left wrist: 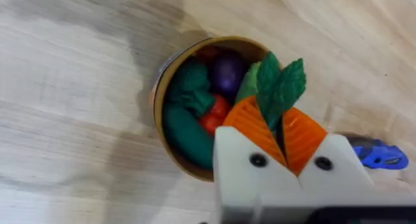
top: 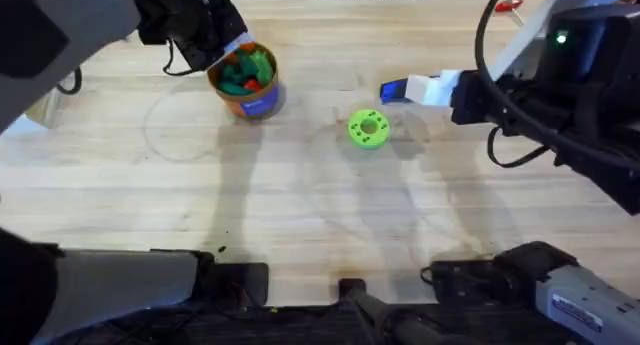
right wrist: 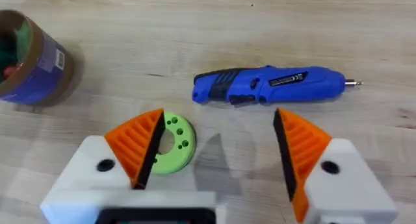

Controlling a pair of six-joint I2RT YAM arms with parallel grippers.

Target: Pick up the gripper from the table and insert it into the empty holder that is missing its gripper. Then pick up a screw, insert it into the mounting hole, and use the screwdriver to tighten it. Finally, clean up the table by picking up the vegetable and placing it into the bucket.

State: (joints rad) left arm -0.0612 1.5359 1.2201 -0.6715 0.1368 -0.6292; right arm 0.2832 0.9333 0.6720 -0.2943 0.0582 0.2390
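My left gripper (left wrist: 279,138) is shut on the vegetable (left wrist: 281,86), a dark-green leafy toy that sticks up between the orange fingertips. It hangs just above the rim of the bucket (left wrist: 160,100), a tan tub with a blue band (top: 258,105) that holds several toy pieces. My right gripper (right wrist: 218,149) is open, nothing between its orange pads. The blue screwdriver (right wrist: 273,86) lies on the table just beyond it, metal tip pointing away from the bucket (right wrist: 39,68). The loose gripper, the holder and the screw are out of view.
A green round disc with holes (top: 367,127) lies mid-table, close to the right gripper's fingers (right wrist: 136,146). A small red-handled tool (top: 508,3) rests at the far right edge. A blue object (left wrist: 380,154) lies beside the bucket. Both arm bases sit along the near edge.
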